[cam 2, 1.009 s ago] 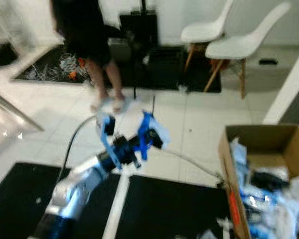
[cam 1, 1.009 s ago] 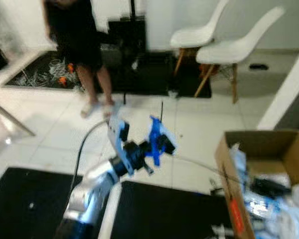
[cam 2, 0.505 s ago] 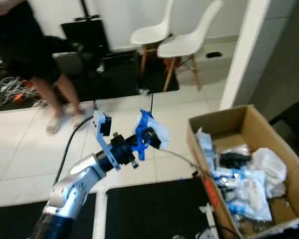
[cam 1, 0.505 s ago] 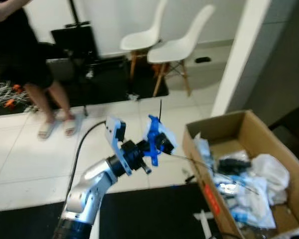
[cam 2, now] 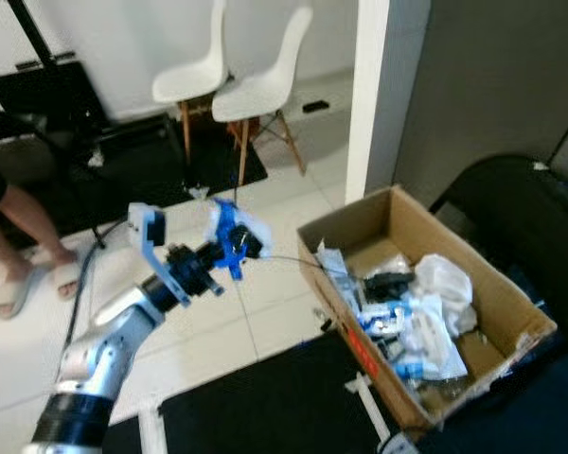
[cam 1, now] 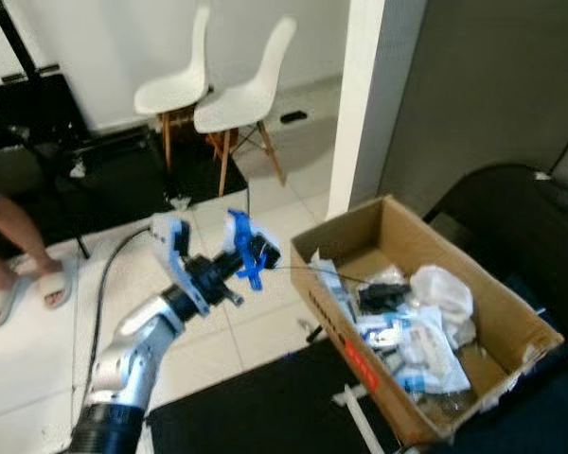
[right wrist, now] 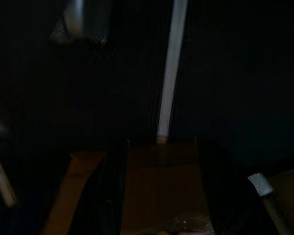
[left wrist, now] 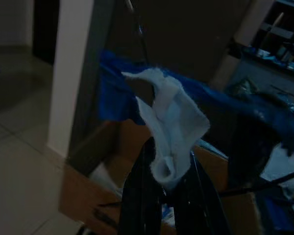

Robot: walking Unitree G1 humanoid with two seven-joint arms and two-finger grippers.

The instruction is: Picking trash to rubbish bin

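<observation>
My left gripper [cam 1: 253,257] is raised over the tiled floor, shut on a crumpled white tissue with a blue wrapper [cam 1: 249,248]. In the left wrist view the tissue [left wrist: 171,122] bulges up between the two black fingers [left wrist: 137,205], with blue film behind it. The rubbish bin is an open cardboard box [cam 1: 339,333] on a black chair just right of the gripper, holding several white and blue wrappers [cam 1: 417,331]. A thin cable runs from the gripper toward the box. The right wrist view is very dark; my right gripper [right wrist: 161,196] hangs idle with its fingers apart.
A person's legs and sandalled feet [cam 1: 19,274] stand at the far left. Two white chairs [cam 1: 237,90] sit at the back beside a white pillar [cam 1: 355,95]. The black chair's back is behind the box, and a black mat [cam 1: 265,416] lies in front.
The camera has swung to the right, so the box now sits fuller in view and the person is at the left edge. The left gripper still holds the tissue.
</observation>
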